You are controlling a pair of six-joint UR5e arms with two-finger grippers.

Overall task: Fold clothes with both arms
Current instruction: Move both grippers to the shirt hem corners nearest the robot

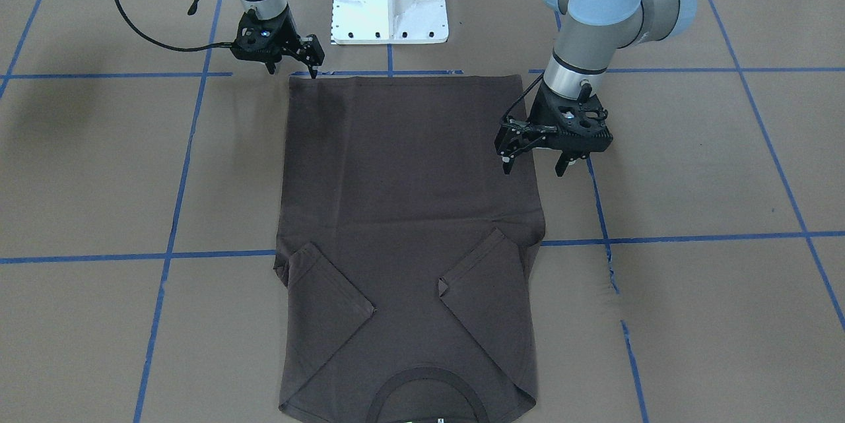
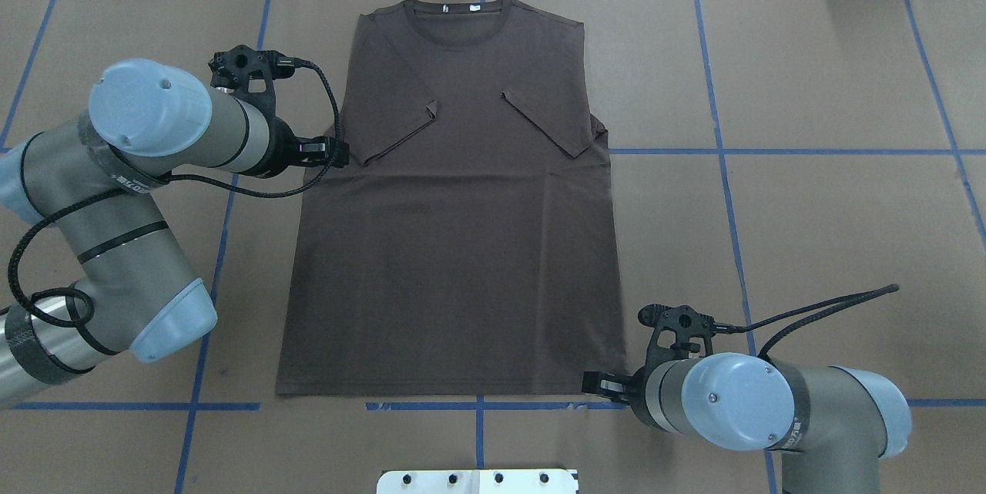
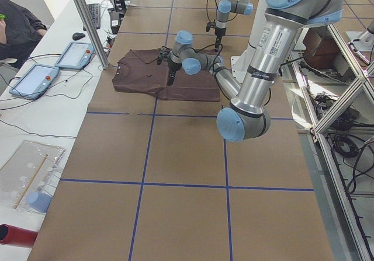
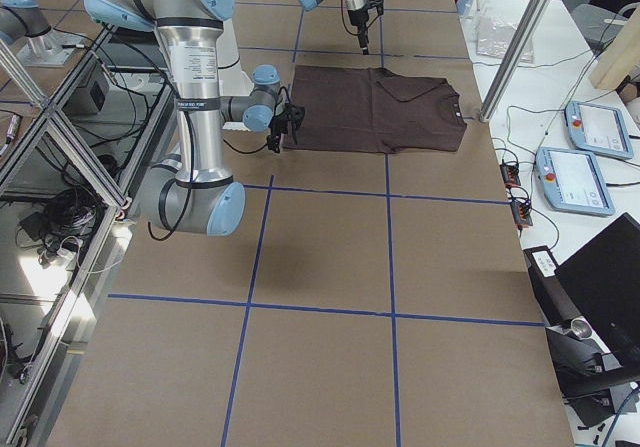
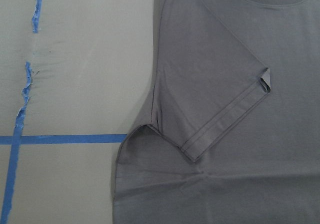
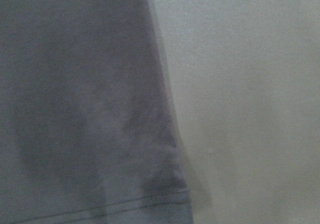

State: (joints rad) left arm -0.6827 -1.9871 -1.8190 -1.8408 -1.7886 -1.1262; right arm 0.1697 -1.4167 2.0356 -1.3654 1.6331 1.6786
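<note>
The dark brown T-shirt lies flat on the table, collar away from the robot, hem near the base. Both short sleeves are folded inward over the chest. The white neck tag shows at the collar. My left gripper is open and hovers over the shirt's side edge, near the armpit; its wrist view shows the folded sleeve. My right gripper is open and low at the hem corner, one fingertip at the cloth. Its wrist view shows that hem corner. No logo shows.
The brown paper table is marked with blue tape lines. The white pedestal base stands just behind the hem. Tablets and cables lie beyond the table's far edge, past the collar.
</note>
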